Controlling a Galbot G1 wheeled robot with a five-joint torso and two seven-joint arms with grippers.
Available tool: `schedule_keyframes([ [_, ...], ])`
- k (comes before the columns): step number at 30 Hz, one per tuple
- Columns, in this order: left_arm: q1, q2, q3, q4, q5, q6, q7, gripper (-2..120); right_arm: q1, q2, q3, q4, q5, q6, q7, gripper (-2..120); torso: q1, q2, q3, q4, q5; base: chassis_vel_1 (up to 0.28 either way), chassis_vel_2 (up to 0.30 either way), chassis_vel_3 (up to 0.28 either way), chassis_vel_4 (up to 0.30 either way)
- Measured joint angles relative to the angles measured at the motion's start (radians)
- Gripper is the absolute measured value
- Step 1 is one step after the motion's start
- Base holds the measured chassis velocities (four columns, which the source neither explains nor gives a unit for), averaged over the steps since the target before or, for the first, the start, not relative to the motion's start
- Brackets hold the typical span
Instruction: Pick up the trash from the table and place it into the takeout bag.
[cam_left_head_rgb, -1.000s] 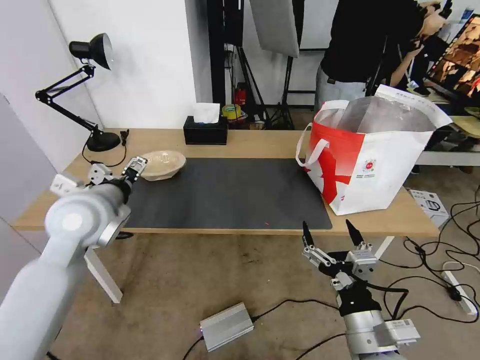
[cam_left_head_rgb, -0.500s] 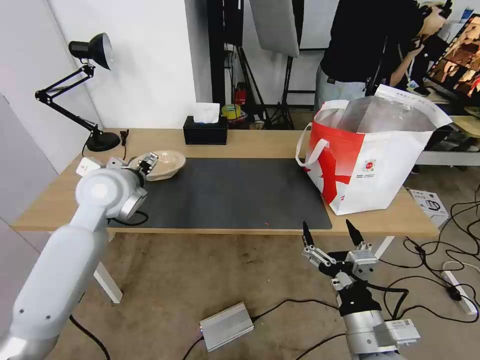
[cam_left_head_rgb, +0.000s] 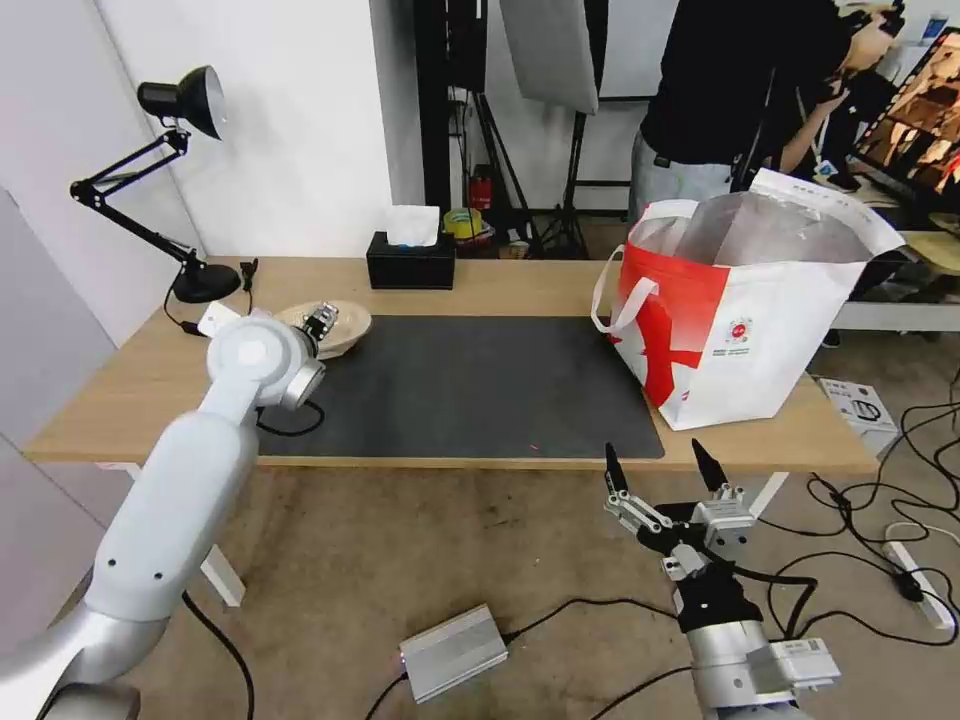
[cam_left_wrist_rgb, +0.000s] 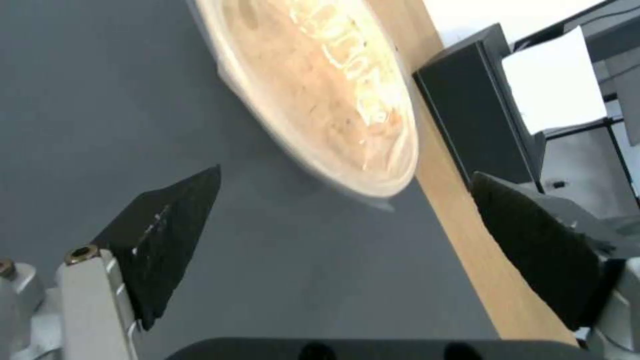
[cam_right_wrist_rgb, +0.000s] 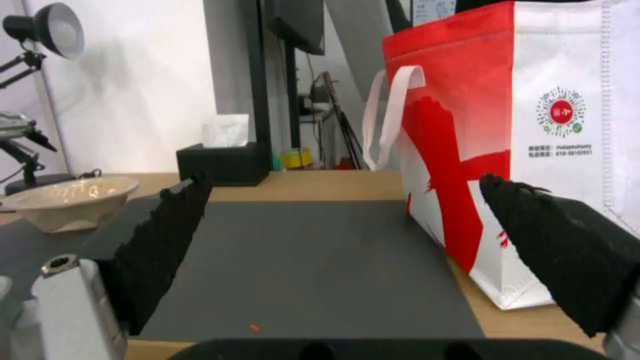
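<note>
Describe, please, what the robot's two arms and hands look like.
Both arms are smooth light-grey tubes with round silver joint caps. The left hand and right hand each carry two pointed black fingers on silver metal mounts. Black cables run along the right wrist.

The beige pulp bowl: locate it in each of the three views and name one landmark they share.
Head view: the beige pulp bowl sits at the mat's far left corner, by the open left gripper.
Left wrist view: the bowl lies ahead of the spread fingers.
Right wrist view: the bowl sits far off beyond one finger.
Shared landmark: the black tissue box.
</note>
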Motion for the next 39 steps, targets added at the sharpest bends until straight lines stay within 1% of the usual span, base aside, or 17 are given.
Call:
schedule_keyframes([
  [11, -0.082, -0.026, 0.022, 0.098, 0.008, -0.001, 0.002, 100, 0.0, 0.0, 0.0, 0.0, 0.0, 0.0, 0.0, 100, 0.0, 0.0, 0.0, 0.0, 0.0, 0.0, 0.0, 0.0, 0.0],
  [13, -0.084, -0.027, 0.022, 0.101, 0.009, -0.001, 0.002, 100, 0.0, 0.0, 0.0, 0.0, 0.0, 0.0, 0.0, 100, 0.0, 0.0, 0.0, 0.0, 0.0, 0.0, 0.0, 0.0, 0.0],
  [19, -0.104, -0.047, 0.029, 0.153, 0.031, -0.006, 0.003, 100, 0.0, 0.0, 0.0, 0.0, 0.0, 0.0, 0.0, 100, 0.0, 0.0, 0.0, -0.0001, 0.0, 0.0, 0.0, 0.0, 0.0],
  [28, -0.114, -0.055, 0.03, 0.19, 0.047, -0.006, -0.01, 100, 0.0, 0.0, 0.0, 0.0, 0.0, 0.0, 0.0, 100, 0.0, 0.0, 0.0, 0.0, 0.0, 0.0, 0.0, 0.0, 0.0],
  [39, -0.13, -0.073, 0.035, 0.259, 0.091, 0.006, -0.033, 100, 0.0, 0.0, 0.0, 0.0, 0.0, 0.0, 0.0, 100, 0.0, 0.0, 0.0, 0.0, 0.0, 0.0, 0.0, 0.0, 0.0],
])
